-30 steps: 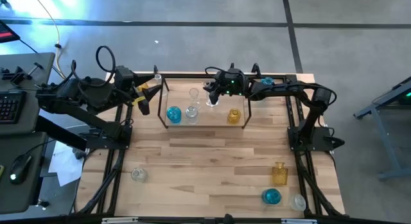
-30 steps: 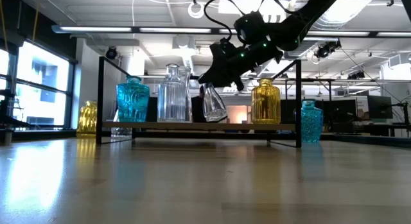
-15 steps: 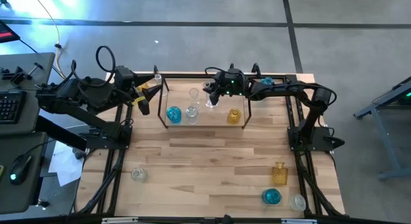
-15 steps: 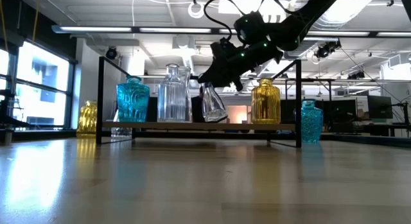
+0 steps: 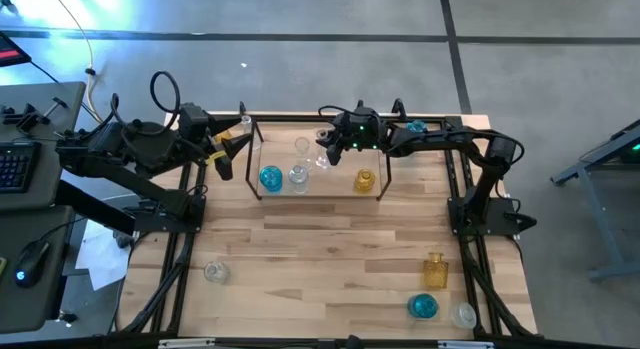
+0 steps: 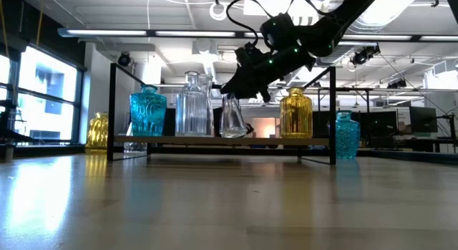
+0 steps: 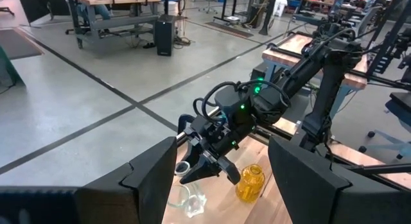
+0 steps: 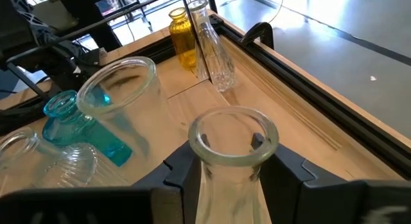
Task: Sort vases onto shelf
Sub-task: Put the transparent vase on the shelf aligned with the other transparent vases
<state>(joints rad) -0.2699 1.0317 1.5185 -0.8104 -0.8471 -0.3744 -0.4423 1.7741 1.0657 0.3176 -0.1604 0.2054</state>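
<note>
Little by little, ease apart the right gripper, closed narrowly on the neck of the clear vase standing upright on the shelf between ribbed bottle and amber vase, then rise straight, leaving the left gripper partly open, empty, beside the shelf's left end.

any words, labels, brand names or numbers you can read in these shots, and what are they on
None: nothing readable shows in any view.
The vases on the shelf, such as the blue vase and the amber vase, carry no labels.
The keyboard beside the table is too small to read its keys.
</note>
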